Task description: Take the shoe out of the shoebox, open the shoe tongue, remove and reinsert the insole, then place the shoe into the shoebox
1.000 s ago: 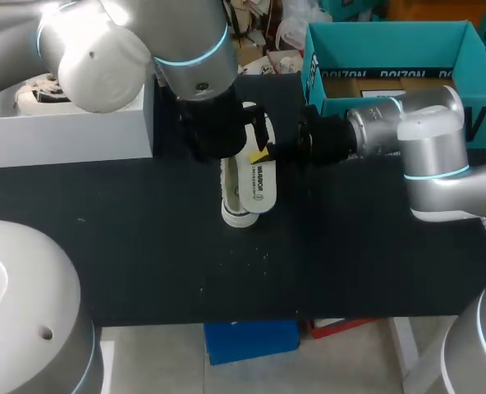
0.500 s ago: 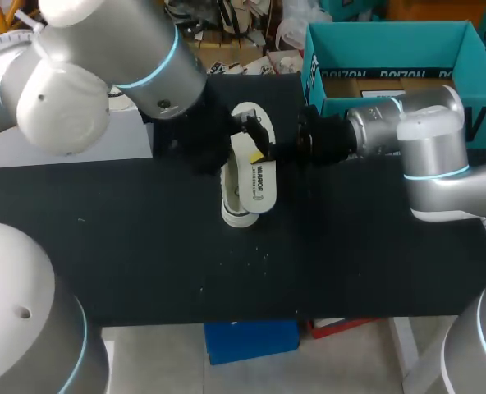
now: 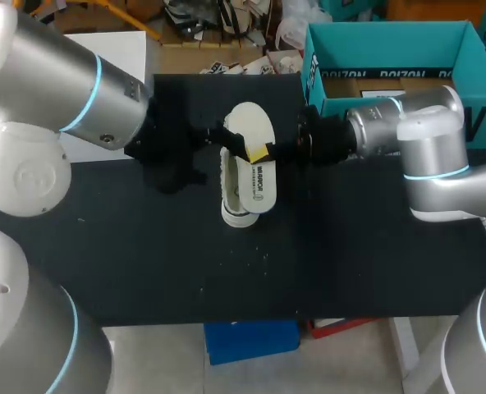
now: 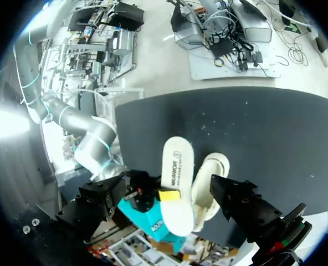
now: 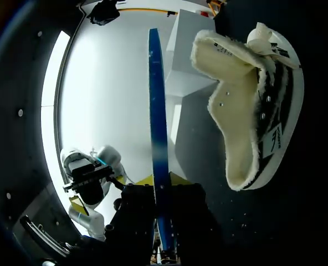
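the reinsertion half of the insole step looks to be in hand. the insole (image 3: 260, 185) is out of the shoe (image 3: 247, 123), and the right gripper (image 3: 259, 153) is pinching it by its side edge near the middle, both fingers closed on its two faces. the right wrist view is showing it edge-on, rising straight out from between the fingers, with the shoe standing on its sole just beside it, its fleecy mouth facing the insole. from the head view, the shoe is sitting near the middle of the table (image 3: 350, 246), and the insole is hanging over it lengthwise.

the left gripper (image 3: 217, 138) is hovering well above the shoe and to its left with its fingers spread wide and gripping nothing. in its own view the shoe and insole are lying ahead of it, between the two fingers.

the next move probably calls for the left gripper to steady the shoe or hold its mouth open. the right gripper would then tip one end of the insole into the opening and slide it toward the toe. the insole is thin and may buckle if pushed off-line.

the near half of the table in front of the shoe is offering the freest room. the left side is crowded by the left arm, with a white box (image 3: 120, 49) beyond it. the teal shoebox (image 3: 382, 33) is standing at the far right corner, well apart from the shoe, with the right arm's wrist lying between them.
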`<act>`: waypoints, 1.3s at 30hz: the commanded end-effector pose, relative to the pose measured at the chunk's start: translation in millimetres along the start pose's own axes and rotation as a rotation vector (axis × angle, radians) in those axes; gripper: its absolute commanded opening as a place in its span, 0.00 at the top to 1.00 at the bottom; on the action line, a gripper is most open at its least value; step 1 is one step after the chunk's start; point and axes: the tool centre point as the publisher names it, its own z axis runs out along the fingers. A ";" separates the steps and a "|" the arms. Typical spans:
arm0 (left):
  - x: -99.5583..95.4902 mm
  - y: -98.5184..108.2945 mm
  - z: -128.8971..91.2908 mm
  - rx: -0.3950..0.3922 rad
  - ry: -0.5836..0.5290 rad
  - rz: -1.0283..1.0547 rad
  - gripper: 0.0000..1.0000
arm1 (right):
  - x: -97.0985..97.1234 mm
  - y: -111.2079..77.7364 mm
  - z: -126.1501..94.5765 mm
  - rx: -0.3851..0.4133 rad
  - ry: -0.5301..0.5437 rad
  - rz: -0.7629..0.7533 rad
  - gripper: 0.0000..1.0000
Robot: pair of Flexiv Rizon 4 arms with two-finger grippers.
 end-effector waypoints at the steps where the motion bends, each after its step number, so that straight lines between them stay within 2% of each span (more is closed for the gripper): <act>1: 6.9 -3.3 -1.2 -0.007 -0.300 0.004 0.00 | 0.3 0.8 0.6 0.002 -0.002 0.001 1.00; 3: 14.3 -3.2 3.5 0.079 -0.525 -0.069 0.00 | 0.3 0.8 0.6 0.002 -0.002 0.001 1.00; 5: 23.7 0.0 1.7 0.048 -0.676 -0.105 0.00 | 0.3 0.8 0.6 0.002 -0.002 0.001 1.00; 7: 31.9 3.8 -0.6 0.056 -0.828 -0.198 0.00 | 0.3 0.8 0.6 0.002 -0.002 0.001 1.00; 18: 31.9 3.8 -0.6 0.056 -0.828 -0.198 0.00 | 0.3 0.8 0.6 0.002 -0.002 0.001 1.00; 22: 40.7 6.3 8.4 -0.095 -0.790 -0.095 0.00 | 0.3 0.8 0.6 0.002 -0.002 0.001 1.00; 27: 51.2 16.7 13.8 -0.153 -0.825 -0.055 0.00 | 0.3 0.8 0.6 0.002 -0.002 0.001 1.00; 39: 64.4 50.9 32.9 -0.141 -0.913 -0.090 0.00 | 0.3 0.8 0.6 0.002 -0.002 0.001 1.00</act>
